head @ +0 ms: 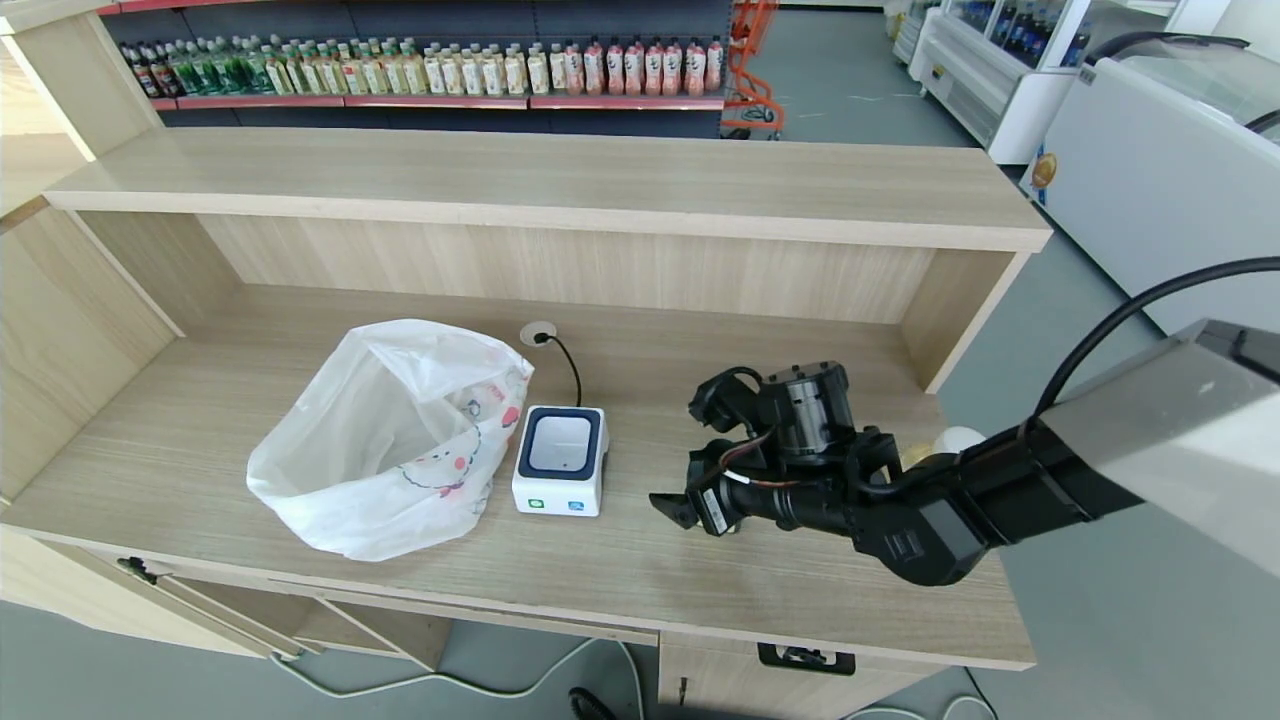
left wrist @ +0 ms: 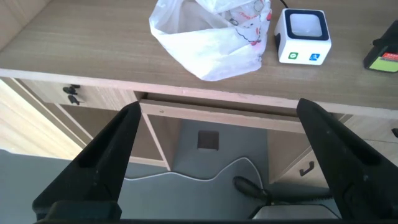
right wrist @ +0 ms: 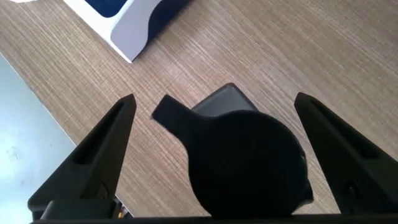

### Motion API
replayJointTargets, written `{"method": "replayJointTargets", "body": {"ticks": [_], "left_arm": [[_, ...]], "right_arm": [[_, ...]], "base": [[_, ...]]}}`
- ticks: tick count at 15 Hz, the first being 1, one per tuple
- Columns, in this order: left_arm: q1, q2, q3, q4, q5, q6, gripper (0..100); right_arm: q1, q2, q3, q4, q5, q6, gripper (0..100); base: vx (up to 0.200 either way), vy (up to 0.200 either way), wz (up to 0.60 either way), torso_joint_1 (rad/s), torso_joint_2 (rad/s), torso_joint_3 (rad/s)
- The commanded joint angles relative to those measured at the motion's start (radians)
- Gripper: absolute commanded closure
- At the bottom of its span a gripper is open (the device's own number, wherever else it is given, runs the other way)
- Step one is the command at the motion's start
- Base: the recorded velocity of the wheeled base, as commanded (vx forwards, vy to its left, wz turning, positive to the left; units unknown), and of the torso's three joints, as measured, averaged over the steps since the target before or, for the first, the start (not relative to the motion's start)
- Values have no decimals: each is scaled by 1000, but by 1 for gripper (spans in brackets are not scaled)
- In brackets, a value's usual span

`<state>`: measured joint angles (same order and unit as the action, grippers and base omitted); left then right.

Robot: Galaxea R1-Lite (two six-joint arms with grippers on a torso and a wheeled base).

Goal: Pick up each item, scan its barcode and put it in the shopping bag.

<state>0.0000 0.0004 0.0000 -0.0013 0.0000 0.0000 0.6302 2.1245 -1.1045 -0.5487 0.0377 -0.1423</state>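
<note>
The white plastic shopping bag [head: 390, 440] lies open-mouthed on the wooden counter, left of the white, blue-rimmed barcode scanner [head: 560, 460]. Both appear in the left wrist view, the bag [left wrist: 211, 37] and the scanner [left wrist: 303, 36]. My right gripper [head: 680, 500] hovers low over the counter just right of the scanner, open [right wrist: 216, 102], with the scanner's corner [right wrist: 134, 25] ahead of it. A dark object lies on the wood between its fingers. A pale round item [head: 955, 438] peeks out behind the right arm. My left gripper [left wrist: 217, 162] is open, higher than the counter's front edge.
A raised back wall and shelf [head: 540, 180] border the counter behind, with side walls at both ends. The scanner's black cable [head: 570, 365] runs to a grommet at the back. Drawers [left wrist: 74, 93] sit under the front edge. Cables lie on the floor [left wrist: 217, 171].
</note>
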Motion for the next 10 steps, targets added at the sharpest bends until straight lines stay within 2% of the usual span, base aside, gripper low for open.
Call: {"method": "replayJointTargets", "body": {"ticks": [1,5,6,10], "left_arm": [[0,0,0,0,0,0,0],[0,0,0,0,0,0,0],[0,0,0,0,0,0,0],[0,1,0,0,0,0,0]], "right_arm": [[5,32,-11,-2,-1,-2,0],[5,63,-29,-19,-2,-19,0],[5,63,-28,-22,-2,-20,100],[-15,42,-5,-23,-12,-22,100]], "base": [[0,0,0,0,0,0],[0,0,0,0,0,0],[0,0,0,0,0,0],[0,0,0,0,0,0]]}}
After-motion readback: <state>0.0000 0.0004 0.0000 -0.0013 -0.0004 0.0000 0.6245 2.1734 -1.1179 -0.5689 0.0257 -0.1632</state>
